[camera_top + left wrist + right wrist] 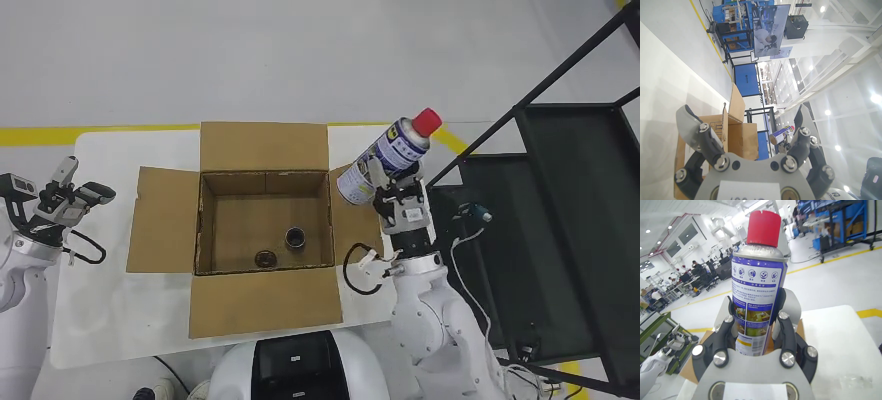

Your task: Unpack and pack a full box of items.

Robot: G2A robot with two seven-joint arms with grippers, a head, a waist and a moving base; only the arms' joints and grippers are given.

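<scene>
Well, you had a rigid, smooth metal spray can [390,155] on your hands. It was light to middling in weight, I'd judge, and liable to slip, so a grip on the body suited it better than one on the red cap [427,120]. Your right gripper [758,307] was clamped on its lower half, a finger on either side. It sat right of centre in the top view, tilted over the right side of the box [265,147]. Your left gripper [743,113] sat at the left edge, fingers spread apart.

The spray can [757,291] is seen as glossy printed metal, its cap [763,228] as smooth red plastic. The box [265,150] is made of matt brown cardboard. The table [110,300] is finished smooth white.
</scene>
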